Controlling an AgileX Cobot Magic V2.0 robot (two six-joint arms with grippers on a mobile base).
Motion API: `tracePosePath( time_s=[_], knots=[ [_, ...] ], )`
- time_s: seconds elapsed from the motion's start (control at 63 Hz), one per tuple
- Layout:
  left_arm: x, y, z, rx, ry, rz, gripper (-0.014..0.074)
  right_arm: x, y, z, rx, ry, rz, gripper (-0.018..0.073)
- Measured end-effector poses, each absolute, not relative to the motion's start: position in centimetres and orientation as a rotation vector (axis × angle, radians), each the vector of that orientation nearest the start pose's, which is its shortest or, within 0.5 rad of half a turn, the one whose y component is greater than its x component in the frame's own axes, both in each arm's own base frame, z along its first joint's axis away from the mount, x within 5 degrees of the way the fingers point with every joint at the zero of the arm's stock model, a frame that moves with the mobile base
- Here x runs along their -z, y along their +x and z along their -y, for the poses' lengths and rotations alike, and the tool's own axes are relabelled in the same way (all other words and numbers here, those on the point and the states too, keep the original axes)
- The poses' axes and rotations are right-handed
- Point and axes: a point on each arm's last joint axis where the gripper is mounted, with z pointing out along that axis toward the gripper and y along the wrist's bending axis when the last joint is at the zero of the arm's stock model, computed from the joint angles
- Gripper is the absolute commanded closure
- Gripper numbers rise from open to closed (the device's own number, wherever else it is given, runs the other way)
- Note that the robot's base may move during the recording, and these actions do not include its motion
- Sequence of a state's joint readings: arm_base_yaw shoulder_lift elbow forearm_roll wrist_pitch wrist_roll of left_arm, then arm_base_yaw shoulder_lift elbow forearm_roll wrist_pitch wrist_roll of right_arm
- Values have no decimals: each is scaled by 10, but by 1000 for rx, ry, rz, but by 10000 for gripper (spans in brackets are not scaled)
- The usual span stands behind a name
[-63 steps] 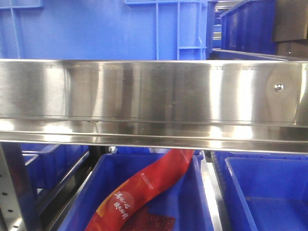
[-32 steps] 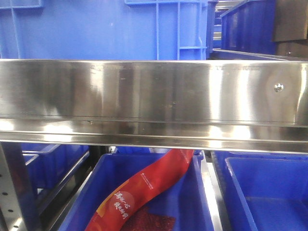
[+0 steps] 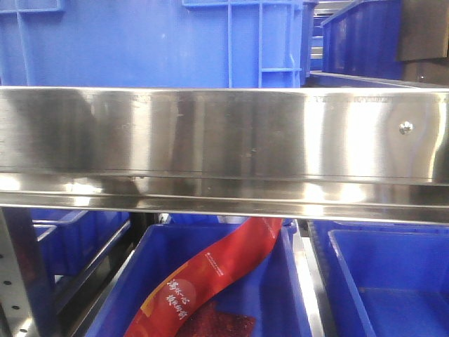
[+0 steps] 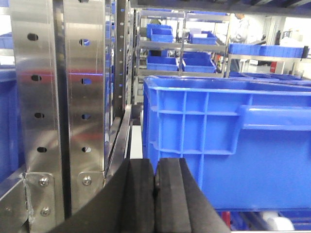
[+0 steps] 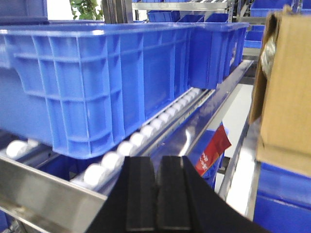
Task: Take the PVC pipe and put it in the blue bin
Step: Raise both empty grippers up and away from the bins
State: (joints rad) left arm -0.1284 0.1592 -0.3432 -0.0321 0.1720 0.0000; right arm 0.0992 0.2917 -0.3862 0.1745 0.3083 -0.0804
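Front view of a shelving rack: a broad steel rail (image 3: 224, 133) crosses the frame, with blue bins standing above it. Beneath it, a lower blue bin (image 3: 284, 295) holds a red printed packet (image 3: 210, 277). Compared with the views a second and half a second earlier, nothing on the rack has moved. The only difference is that the reflections on the left part of the rail have darkened. This probably means an arm or the base is shifting in front of the shelf, though no arm shows in this view. The left tool (image 4: 155, 194) is closed, its black pads pressed together with nothing between them. It faces a perforated steel upright (image 4: 58, 97) and the side wall of a blue bin (image 4: 228, 145) just beyond. The right tool (image 5: 158, 194) is likewise closed and empty. It points along a row of white rollers (image 5: 141, 133) under a long blue bin (image 5: 97, 77), with a cardboard box (image 5: 286, 87) at the right edge. The PVC pipe is not visible in any view, so its place cannot be told. Judging by this, the task is at its start: the pipe must first be found, and a tool opened, before any grasp.
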Motion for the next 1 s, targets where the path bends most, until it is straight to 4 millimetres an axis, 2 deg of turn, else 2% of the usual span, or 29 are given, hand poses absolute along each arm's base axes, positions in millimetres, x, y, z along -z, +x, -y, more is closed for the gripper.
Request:
tracePosePath(
  time_s=[0.254, 0.492, 0.999],
  knots=[
    [-296, 42, 6, 125, 86, -1515, 707, -276, 71, -12, -183, -48, -1729, 728],
    [-289, 40, 6, 112, 95, -1553, 707, -279, 71, -11, -179, -41, -1685, 728],
    [-290, 40, 5, 113, 94, -1548, 707, -284, 72, -10, -173, -33, -1626, 728]
  ],
)
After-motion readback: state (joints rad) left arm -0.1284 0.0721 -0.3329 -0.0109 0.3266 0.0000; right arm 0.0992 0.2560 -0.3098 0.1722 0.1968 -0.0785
